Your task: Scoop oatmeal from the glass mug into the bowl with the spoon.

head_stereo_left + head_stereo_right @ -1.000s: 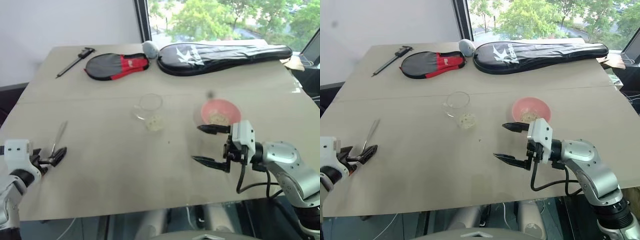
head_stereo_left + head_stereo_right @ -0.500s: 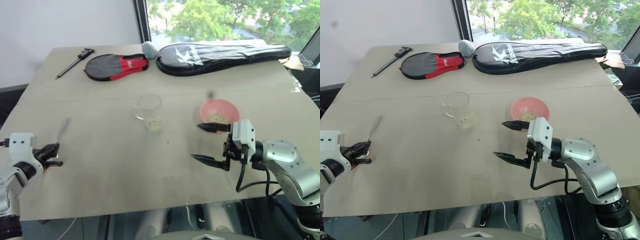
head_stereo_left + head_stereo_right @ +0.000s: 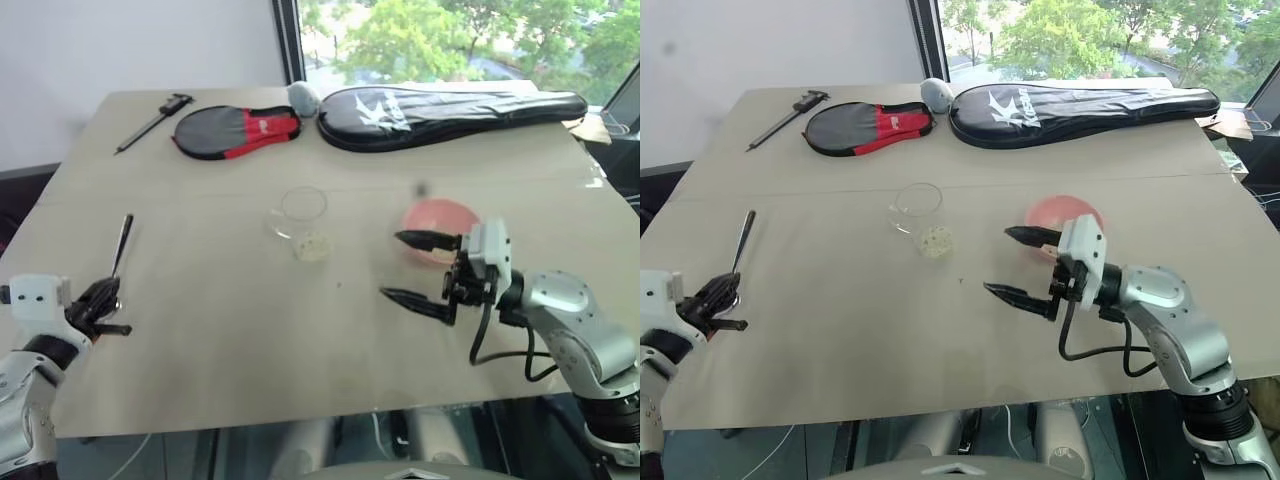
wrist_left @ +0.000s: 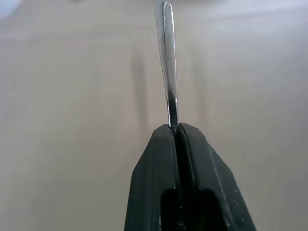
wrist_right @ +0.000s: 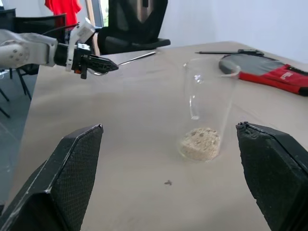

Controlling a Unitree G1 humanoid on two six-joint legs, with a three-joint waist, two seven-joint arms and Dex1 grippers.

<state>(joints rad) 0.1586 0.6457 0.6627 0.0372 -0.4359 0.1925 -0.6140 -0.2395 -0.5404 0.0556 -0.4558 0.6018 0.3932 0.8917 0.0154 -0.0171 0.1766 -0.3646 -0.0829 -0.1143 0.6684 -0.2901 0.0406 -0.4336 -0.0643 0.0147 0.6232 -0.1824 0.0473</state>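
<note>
My left gripper [image 3: 103,298] is shut on the silver spoon [image 3: 122,245] just above the table's left front. The thin handle sticks out past the fingertips, seen edge-on as the spoon [image 4: 166,62] in the left wrist view. The glass mug [image 3: 300,213] stands upright mid-table with a small heap of oatmeal [image 3: 313,245] at its bottom. My right gripper [image 3: 390,265] hangs open to the mug's right, its fingers pointing left at it, and partly covers the pink bowl [image 3: 441,214]. From the right wrist, the mug [image 5: 207,106] stands between the wide fingers [image 5: 72,178].
At the table's far side lie a dark caliper [image 3: 151,121], a red-and-black paddle cover [image 3: 236,131], a grey ball [image 3: 302,96] and a long black racket bag [image 3: 450,104]. A dark chair [image 5: 137,26] stands beyond the table's left side.
My left gripper has shut on the spoon and lifted it off the table, moving a little to the right. The right gripper has edged up, still open.
</note>
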